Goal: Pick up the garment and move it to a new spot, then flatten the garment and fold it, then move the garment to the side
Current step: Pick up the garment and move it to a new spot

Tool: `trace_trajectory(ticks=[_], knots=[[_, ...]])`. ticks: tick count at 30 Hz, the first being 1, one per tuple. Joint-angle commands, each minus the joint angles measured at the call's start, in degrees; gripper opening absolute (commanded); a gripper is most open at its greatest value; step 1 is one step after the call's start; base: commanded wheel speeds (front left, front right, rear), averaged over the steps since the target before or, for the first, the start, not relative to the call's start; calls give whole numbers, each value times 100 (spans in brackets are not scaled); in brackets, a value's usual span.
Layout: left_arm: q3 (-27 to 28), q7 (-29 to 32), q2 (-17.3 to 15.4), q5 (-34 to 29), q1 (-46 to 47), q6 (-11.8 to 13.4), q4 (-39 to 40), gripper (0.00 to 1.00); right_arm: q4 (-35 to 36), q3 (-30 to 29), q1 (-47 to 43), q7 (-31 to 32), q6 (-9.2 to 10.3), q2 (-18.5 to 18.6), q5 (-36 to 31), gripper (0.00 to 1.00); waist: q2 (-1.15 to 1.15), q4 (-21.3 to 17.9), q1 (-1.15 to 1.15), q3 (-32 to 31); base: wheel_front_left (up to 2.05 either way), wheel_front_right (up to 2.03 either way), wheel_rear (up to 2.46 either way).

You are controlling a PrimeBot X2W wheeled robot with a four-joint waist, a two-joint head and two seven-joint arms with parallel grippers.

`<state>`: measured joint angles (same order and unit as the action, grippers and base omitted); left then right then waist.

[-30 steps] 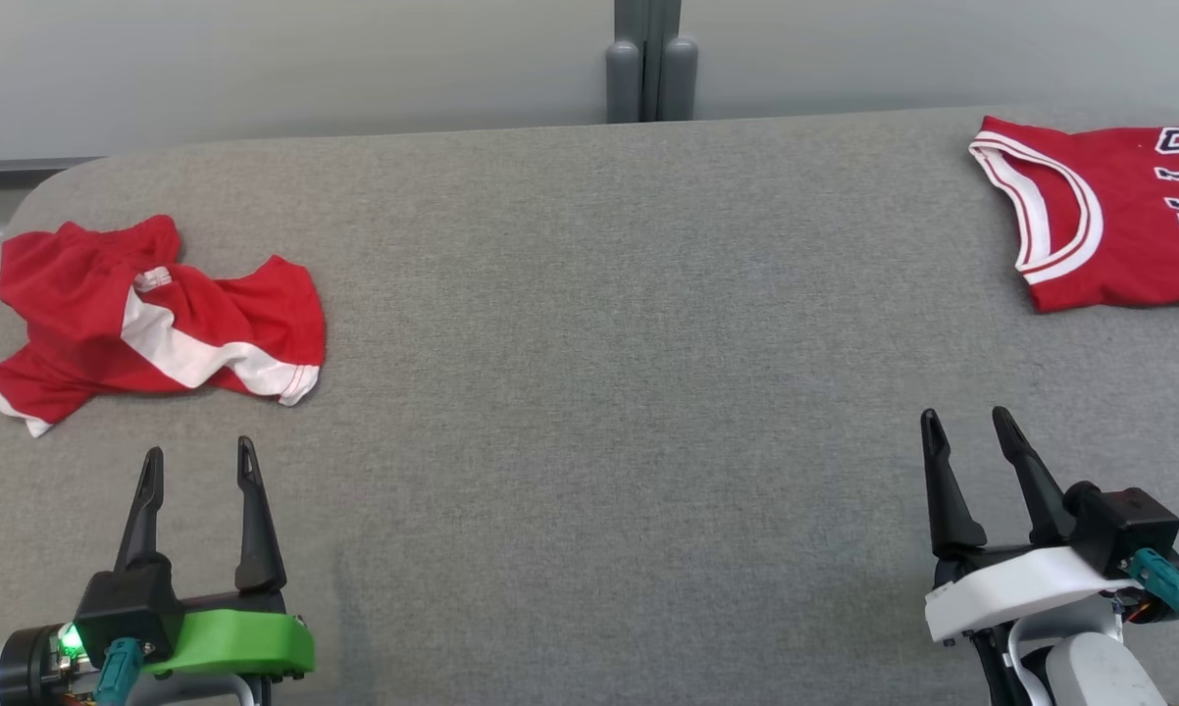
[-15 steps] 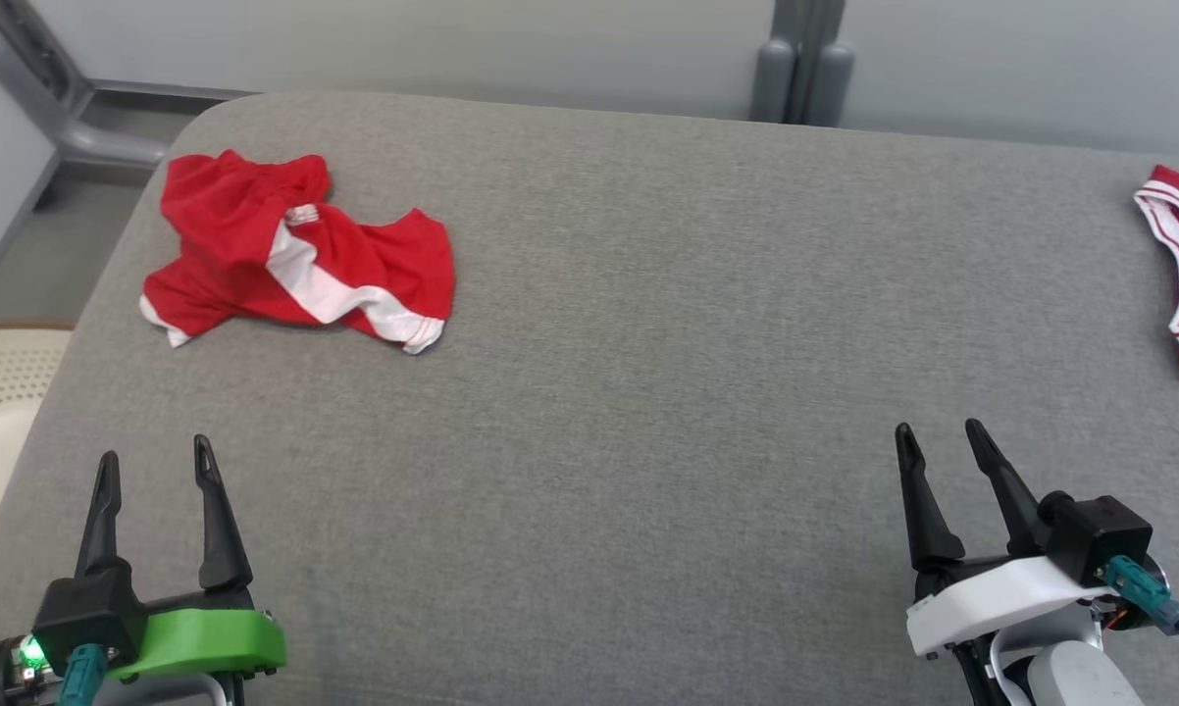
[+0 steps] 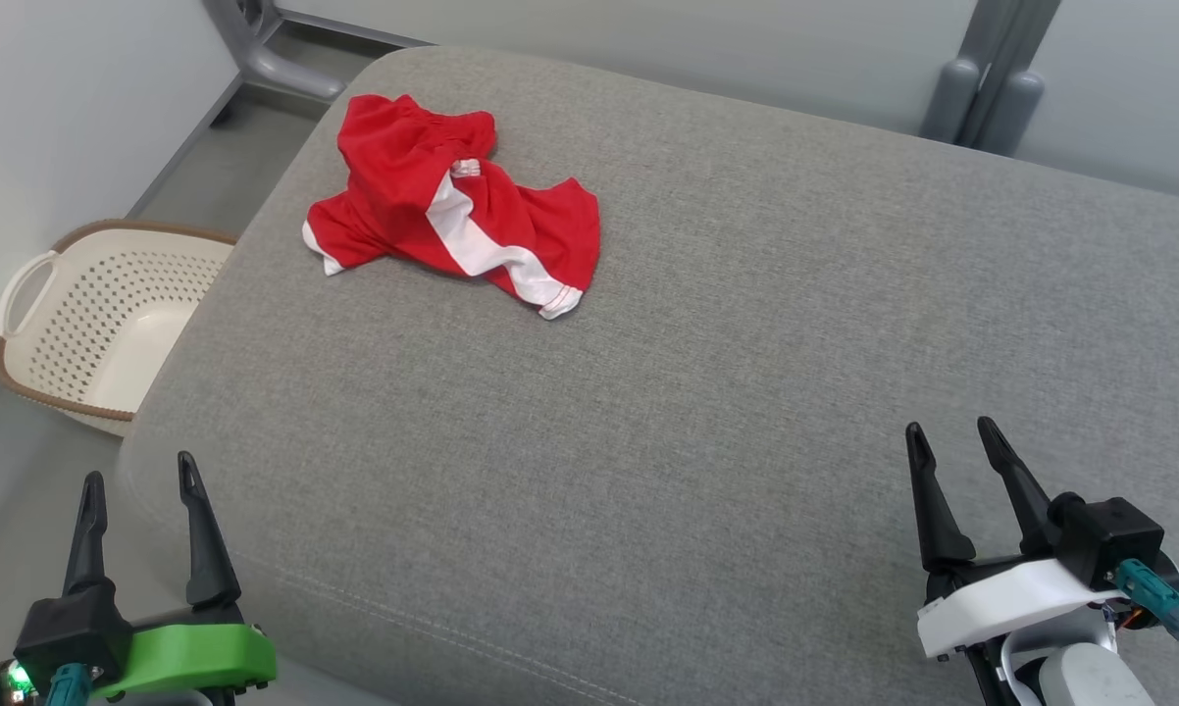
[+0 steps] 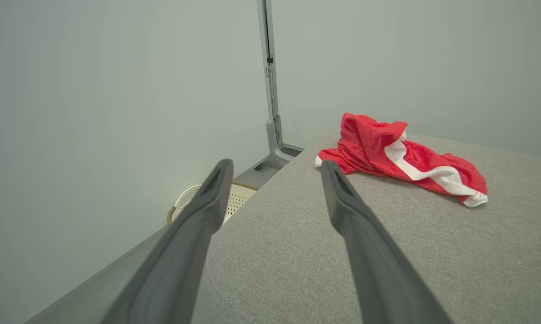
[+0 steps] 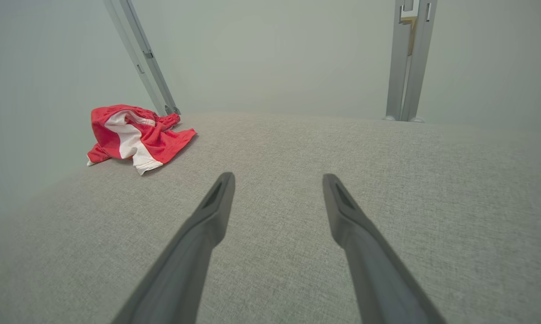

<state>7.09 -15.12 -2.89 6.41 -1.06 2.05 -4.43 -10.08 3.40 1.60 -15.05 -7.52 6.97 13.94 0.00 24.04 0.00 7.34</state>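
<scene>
We record the garment (image 3: 452, 206) as thin red cloth with a white band, soft and crumpled. In the left wrist view its knit looks fine and slightly pitted, with a faint sheen.

The padded surface (image 3: 707, 412) is covered in grey woven cloth, matt and coarse-grained, with a stitched seam along its near edge.

The basket (image 3: 109, 314) looks like smooth cream plastic pierced with small holes. Its rim carries a brown band; we cannot tell the material.

Both the left gripper (image 3: 138, 469) and the right gripper (image 3: 948, 426) have dark, matt fingers (image 3: 202, 539), seemingly plastic. The green cover (image 3: 192, 659) and white cover (image 3: 1001, 596) are smooth plastic.

The post (image 3: 982, 88) looks like grey painted metal with a satin finish.

The wall (image 4: 72, 112) is pale, smooth and matt.
</scene>
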Motion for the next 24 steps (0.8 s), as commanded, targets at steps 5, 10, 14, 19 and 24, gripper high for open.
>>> trace_trajectory(ticks=[5,10,14,19,24], knots=[[82,1,-4,53,-73,54,20,100,48,52,-13,-14,7,52,-46,100,0,102,0,47,0,0,0],[201,1,-5,159,407,-15,16,100,122,44,95,0,7,123,-79,100,0,-90,0,206,0,0,0],[326,1,-107,169,1139,-133,-162,100,324,-5,282,65,7,294,-121,100,0,-390,0,531,0,0,0],[495,1,-389,173,2236,-248,-540,100,698,-100,584,166,7,534,-152,100,0,-919,0,1060,0,0,0],[595,1,-817,115,3390,-360,-1217,100,1177,-403,765,227,7,756,-126,100,0,-1429,0,1652,0,0,0]])
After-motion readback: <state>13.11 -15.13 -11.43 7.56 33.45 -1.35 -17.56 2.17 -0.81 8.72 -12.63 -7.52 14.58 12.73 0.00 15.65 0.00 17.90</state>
